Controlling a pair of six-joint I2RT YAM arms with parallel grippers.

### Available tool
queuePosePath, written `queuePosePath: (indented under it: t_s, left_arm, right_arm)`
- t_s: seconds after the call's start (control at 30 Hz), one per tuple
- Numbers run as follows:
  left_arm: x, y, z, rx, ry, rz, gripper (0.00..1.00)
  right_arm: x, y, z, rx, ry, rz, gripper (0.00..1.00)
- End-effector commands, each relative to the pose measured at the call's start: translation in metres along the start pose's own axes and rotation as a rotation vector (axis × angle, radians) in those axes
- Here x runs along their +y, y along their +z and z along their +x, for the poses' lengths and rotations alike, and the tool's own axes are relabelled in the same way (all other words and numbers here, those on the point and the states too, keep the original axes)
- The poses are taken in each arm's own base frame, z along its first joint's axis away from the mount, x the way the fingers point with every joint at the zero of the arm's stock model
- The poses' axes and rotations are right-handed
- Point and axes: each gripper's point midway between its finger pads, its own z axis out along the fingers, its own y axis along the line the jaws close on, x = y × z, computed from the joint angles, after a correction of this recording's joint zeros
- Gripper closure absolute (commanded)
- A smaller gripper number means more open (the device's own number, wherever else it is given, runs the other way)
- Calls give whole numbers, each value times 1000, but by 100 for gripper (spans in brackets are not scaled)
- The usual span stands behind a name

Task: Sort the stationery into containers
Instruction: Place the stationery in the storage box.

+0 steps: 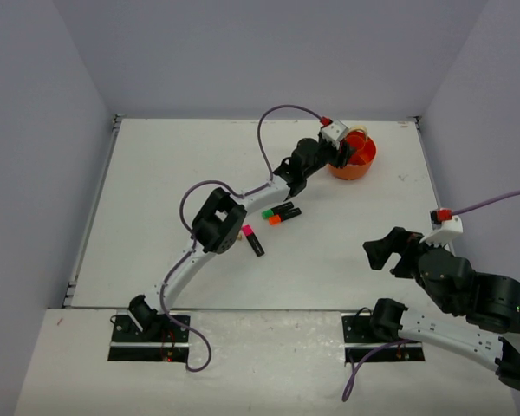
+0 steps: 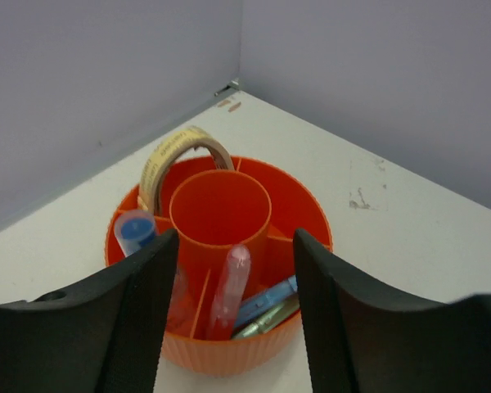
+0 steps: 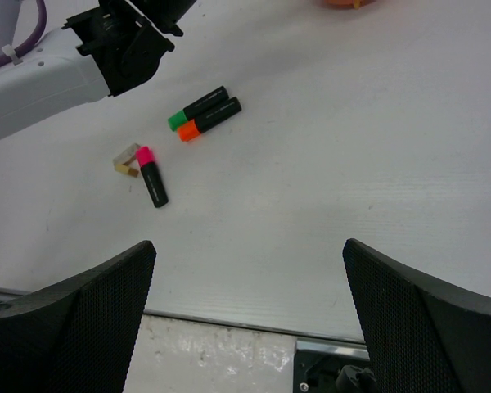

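The round orange tub stands at the far right; its rim shows in the left wrist view. It holds a tan band, a clear glue bottle with a blue cap, and pink, blue and green pieces. My left gripper hovers over it, open and empty. Green, orange and pink highlighters lie mid-table, also in the right wrist view: green, orange, pink. My right gripper is open and empty.
A small tan and grey piece lies against the pink highlighter's cap. The left arm stretches across the table just left of the highlighters. Grey walls enclose the table; the tub sits near the back right corner.
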Motion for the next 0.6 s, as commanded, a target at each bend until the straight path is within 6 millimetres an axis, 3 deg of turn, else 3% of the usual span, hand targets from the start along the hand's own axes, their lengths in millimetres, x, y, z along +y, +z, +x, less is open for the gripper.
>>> queuePosePath:
  t_s: [0.0, 0.03, 0.07, 0.1, 0.13, 0.2, 0.23, 0.27, 0.3, 0.37, 0.43, 0.53, 0.57]
  left_arm:
    - [-19, -14, -81, -116, -15, 41, 35]
    - [-25, -24, -117, -149, -23, 46, 32]
    - [-30, -39, -144, -171, -33, 39, 20]
    - [-34, -56, -150, -163, -48, 21, 2]
    - [-36, -69, -167, -183, -59, -20, 0]
    - [-36, -116, -241, -258, -88, -116, 0]
    - [-34, -120, -228, -210, -93, -133, 0]
    - [-29, -147, -267, -246, -136, -194, 0]
    - [-24, -165, -268, -199, -155, -234, 0]
    - [-14, -225, -281, -184, -214, -321, 0]
    - [-4, -280, -278, -185, -264, -399, 0]
    - [16, -345, -241, -94, -333, -555, 0]
    - [26, -381, -222, -56, -370, -646, 0]
  right_arm:
    - [11, 8, -3, -11, -25, -7, 1]
    - [13, 10, -2, -13, -32, -6, 1]
    - [15, 13, -1, -17, -39, -7, 1]
    - [17, 16, -1, -21, -47, -7, 1]
    - [21, 18, -1, -27, -42, -12, 1]
    - [26, 26, 3, -26, -56, -12, 1]
    - [27, 27, 4, -26, -65, -11, 1]
    - [31, 33, 7, -22, -74, -4, 1]
    - [33, 36, 8, -18, -80, 2, 1]
    - [41, 46, 13, -3, -103, 25, 1]
    - [51, 53, 14, 0, -109, 15, 1]
    - [79, 71, 30, 63, -243, -54, 1]
    - [98, 75, 38, 104, -290, -125, 1]
